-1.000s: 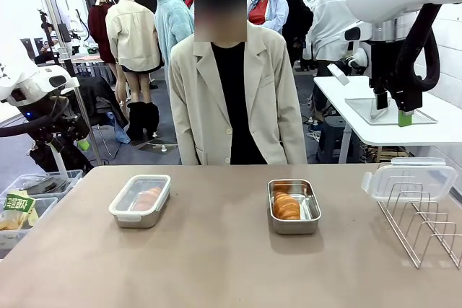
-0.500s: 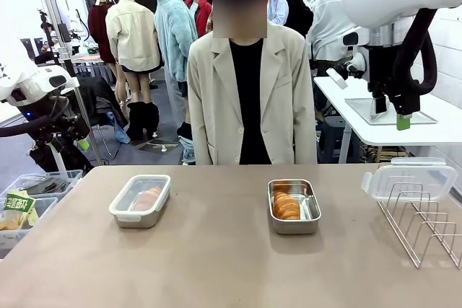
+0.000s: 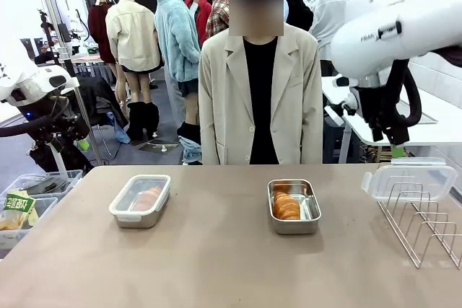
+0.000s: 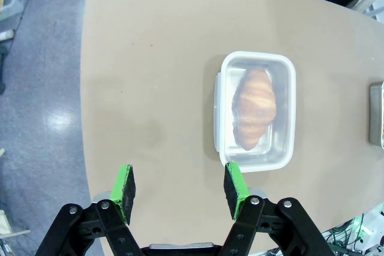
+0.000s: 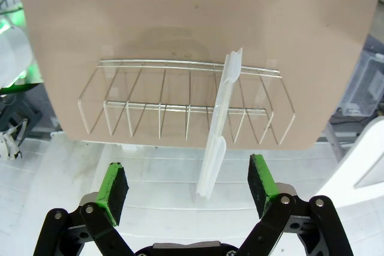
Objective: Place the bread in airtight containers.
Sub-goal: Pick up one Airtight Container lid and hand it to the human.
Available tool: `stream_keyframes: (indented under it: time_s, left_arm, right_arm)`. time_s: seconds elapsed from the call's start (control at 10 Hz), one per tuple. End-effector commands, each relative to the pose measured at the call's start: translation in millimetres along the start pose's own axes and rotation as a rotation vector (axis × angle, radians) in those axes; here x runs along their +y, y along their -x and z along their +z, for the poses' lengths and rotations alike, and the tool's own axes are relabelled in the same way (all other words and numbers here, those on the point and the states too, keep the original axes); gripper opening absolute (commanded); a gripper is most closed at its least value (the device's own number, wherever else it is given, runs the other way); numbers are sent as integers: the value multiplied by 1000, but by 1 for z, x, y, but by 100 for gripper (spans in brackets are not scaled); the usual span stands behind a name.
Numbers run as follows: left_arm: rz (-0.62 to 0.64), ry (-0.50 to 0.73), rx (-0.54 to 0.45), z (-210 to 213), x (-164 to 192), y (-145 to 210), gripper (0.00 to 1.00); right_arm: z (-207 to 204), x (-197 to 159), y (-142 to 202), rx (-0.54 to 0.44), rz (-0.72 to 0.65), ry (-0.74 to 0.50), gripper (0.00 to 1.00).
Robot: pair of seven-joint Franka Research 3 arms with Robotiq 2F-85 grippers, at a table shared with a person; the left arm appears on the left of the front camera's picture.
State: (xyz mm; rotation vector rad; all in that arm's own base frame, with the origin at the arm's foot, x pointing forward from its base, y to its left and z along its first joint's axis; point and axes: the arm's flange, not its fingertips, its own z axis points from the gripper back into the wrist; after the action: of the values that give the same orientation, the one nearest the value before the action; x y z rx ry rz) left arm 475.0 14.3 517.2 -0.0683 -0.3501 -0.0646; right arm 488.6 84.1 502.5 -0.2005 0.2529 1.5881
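Two steel airtight containers stand on the table. The left container (image 3: 140,200) (image 4: 257,110) has its clear lid on, and one bread (image 3: 148,197) (image 4: 254,107) shows through it. In the right container (image 3: 294,207), which has no lid, lies another bread (image 3: 286,205). A second clear lid (image 3: 410,178) (image 5: 218,133) stands on edge in the wire rack (image 3: 424,227) (image 5: 186,103). My left gripper (image 4: 180,185) hovers open high above the table, beside the lidded container. Above the rack and the standing lid, my right gripper (image 5: 187,183) (image 3: 395,151) is open and holds nothing.
A person in a beige jacket (image 3: 260,99) stands at the far side of the table. Plastic bins (image 3: 29,200) sit on the floor off the table's left edge. A white side table (image 3: 426,124) stands behind the rack. The other container's edge (image 4: 378,115) is at the frame's right border.
My right arm has come down and left towards the rack with the lid. The person has stepped to the right. Containers and bread have not moved.
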Motion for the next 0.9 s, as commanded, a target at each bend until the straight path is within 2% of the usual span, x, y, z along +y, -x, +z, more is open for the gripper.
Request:
stream_keyframes:
  time_s: [0.0,0.1,0.3,0.6,0.8]
  left_arm:
    - [7,-21,3,2,1,0,77]
    - [7,-21,3,2,1,0,77]
    - [7,-21,3,2,1,0,77]
    - [7,-21,3,2,1,0,77]
    - [7,-21,3,2,1,0,77]
  right_arm:
    - [-21,8,0,-6,-57,20,100]
    - [-34,7,4,-31,-130,68,100]
    - [-56,-6,6,-60,-189,69,100]
    - [-67,-29,4,17,-190,111,100]
    - [-68,-44,6,60,-219,85,100]
